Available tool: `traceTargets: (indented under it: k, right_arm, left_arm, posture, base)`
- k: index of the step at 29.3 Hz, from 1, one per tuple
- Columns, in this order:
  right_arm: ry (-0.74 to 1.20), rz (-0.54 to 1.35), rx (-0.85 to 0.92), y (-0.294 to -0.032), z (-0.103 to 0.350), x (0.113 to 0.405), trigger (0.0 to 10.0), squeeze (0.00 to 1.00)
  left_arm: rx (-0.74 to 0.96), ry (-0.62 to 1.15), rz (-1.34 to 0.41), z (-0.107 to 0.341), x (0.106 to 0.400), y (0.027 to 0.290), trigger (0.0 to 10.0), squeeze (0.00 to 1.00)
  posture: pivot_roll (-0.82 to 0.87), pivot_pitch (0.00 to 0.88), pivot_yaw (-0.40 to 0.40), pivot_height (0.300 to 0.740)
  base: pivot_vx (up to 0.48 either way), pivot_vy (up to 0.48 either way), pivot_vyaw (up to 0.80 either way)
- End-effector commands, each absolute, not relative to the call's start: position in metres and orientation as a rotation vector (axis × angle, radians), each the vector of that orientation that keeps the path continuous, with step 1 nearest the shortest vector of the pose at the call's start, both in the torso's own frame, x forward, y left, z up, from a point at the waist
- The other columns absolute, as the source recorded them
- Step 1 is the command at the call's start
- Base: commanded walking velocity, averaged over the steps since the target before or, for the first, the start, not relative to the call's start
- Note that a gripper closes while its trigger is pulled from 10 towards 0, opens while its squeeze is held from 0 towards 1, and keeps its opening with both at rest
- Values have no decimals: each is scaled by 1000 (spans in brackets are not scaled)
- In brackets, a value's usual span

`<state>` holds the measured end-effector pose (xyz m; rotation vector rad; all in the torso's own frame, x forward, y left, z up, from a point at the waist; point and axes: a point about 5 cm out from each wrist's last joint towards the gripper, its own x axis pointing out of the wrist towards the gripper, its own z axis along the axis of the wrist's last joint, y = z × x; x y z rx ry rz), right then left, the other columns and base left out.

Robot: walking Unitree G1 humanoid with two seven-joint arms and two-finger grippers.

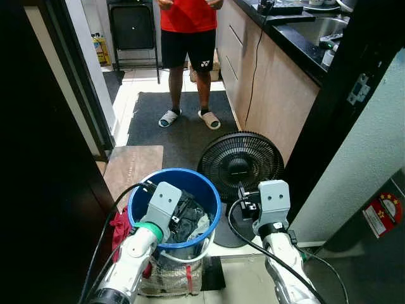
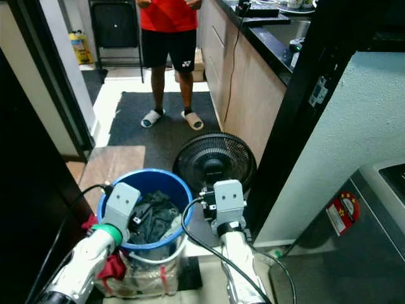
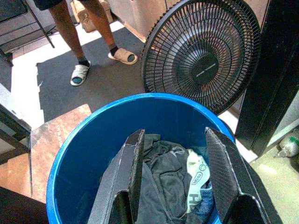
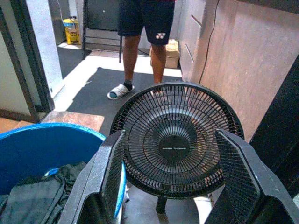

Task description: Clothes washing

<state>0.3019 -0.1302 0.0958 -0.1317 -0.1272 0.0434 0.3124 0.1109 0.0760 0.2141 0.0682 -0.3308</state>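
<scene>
Clothes (image 3: 168, 182) (lettering unreadable) fill blue bucket (image 3: 93, 140) under spread, empty left gripper (image 3: 180, 177); right gripper (image 4: 170, 186) also spread and empty, facing black fan.

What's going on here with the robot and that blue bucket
The robot stands over a blue bucket of dark clothes. Its left claw is open, just above the laundry, holding nothing. The right claw is open too, facing a black floor fan beside the bucket. A person in a red shirt stands on the mat beyond.
</scene>
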Motion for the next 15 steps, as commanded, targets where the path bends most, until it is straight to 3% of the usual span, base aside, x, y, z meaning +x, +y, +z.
traceTargets:
  k: [1,15]
  right_arm:
    - [-102,30,-131,-133,91,299,10000,0]
    - [-83,47,-138,-131,87,295,10000,0]
  left_arm:
    - [210,106,-308,69,311,116,10000,0]
    - [213,116,-277,71,314,123,10000,0]
  posture:
    - [-39,0,96,740]
    - [-36,0,88,740]
  base:
    - [0,0,0]
    - [0,0,0]
